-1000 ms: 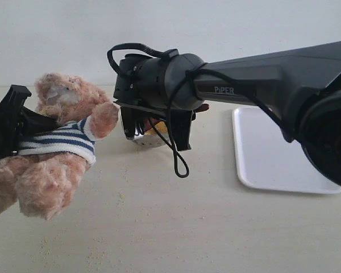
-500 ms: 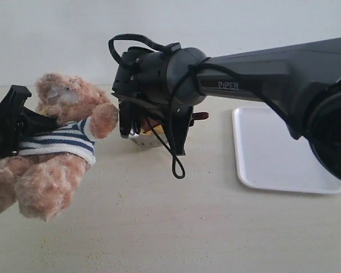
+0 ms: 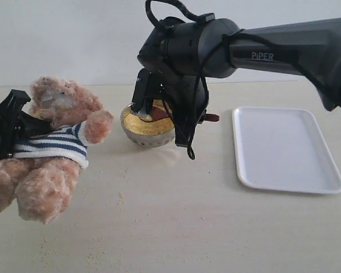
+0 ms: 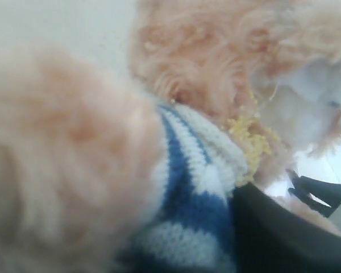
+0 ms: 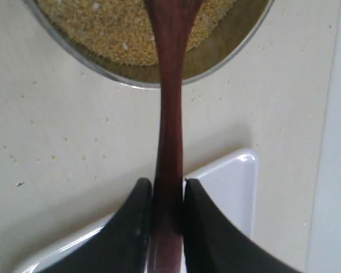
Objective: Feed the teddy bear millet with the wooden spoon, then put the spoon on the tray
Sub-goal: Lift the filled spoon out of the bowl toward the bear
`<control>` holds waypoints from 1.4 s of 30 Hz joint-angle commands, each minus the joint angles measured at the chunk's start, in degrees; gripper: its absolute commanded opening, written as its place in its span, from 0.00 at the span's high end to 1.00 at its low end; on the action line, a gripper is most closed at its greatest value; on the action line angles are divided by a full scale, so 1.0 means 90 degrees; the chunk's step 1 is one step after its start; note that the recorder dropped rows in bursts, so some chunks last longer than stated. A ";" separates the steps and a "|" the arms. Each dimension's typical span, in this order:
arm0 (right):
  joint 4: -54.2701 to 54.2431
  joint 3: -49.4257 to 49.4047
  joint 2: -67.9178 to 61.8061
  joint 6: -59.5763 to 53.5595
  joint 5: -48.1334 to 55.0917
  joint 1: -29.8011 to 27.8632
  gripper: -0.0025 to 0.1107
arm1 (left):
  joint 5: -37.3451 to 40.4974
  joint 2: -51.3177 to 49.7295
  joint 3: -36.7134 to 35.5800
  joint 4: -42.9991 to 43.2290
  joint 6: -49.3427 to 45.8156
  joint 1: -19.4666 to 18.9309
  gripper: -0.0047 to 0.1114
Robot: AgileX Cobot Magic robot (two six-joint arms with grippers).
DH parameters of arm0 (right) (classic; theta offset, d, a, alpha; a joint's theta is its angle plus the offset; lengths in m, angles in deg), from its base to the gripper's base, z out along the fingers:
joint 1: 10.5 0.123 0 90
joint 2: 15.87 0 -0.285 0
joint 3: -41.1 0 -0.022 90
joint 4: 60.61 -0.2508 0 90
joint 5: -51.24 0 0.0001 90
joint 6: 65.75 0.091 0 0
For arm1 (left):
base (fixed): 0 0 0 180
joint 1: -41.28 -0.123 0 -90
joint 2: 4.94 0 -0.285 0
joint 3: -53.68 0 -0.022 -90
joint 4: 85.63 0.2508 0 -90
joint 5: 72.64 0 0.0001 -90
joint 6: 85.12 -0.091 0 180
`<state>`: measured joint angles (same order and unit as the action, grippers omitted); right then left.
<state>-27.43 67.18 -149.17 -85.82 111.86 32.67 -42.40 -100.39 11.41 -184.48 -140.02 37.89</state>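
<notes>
Beige table (image 3: 176, 227), nearest item: bare at the front except for loose grains (image 3: 120, 197) strewn across it. Next, on the left: bear (image 3: 57, 142), plush, in a striped shirt, leaning back with one paw raised toward the bowl. The left gripper (image 3: 20, 122) is clamped on its torso, jaws pressed into the fur, and yellow grains cling under the muzzle (image 4: 247, 136). On the right, level with the bear: tray (image 3: 284, 148), white, flat on the table, well apart from the bowl. Further back, centre: bowl (image 3: 148, 136), shiny metal, heaped with millet (image 5: 113, 28). The spoon (image 5: 169, 114), dark red wood, has its oval end down at the heap and its handle pinched narrowly between the jaws of the right gripper (image 5: 167, 210). The handle's tip points toward the tray. A cable (image 3: 188, 149) hangs in a loop just beside the bowl's rim. Farthest: plain wall (image 3: 57, 40). Risks, as judged: the thin, glossy handle may swivel in the pinch and tip the load. Grains may spill on the way to the bear, adding to the scatter. The hanging loop or a deep scoop may shove or tilt the light bowl. The soft bear may sag in its grip and shift the mouth off target. The only lettering (image 3: 265, 56), on the right arm, reads "PiPER".
</notes>
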 commanded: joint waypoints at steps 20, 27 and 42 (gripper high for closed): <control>-0.1567 0.0029 0.1765 -0.0116 0.1039 -0.0041 0.98 | 0.0619 0.0005 0.0050 -0.0121 -0.0735 0.0012 0.92; -0.1890 0.0029 0.1887 -0.0161 0.1039 -0.0026 0.98 | 0.0619 0.0005 0.0050 -0.0121 -0.0735 0.0012 0.92; -0.2774 0.0029 0.1884 -0.0161 0.1039 -0.0026 0.98 | 0.0619 0.0005 0.0050 -0.0121 -0.0735 0.0012 0.92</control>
<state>-51.38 67.18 -132.92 -87.05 121.01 32.67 -37.96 -100.39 11.41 -184.52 -146.29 37.89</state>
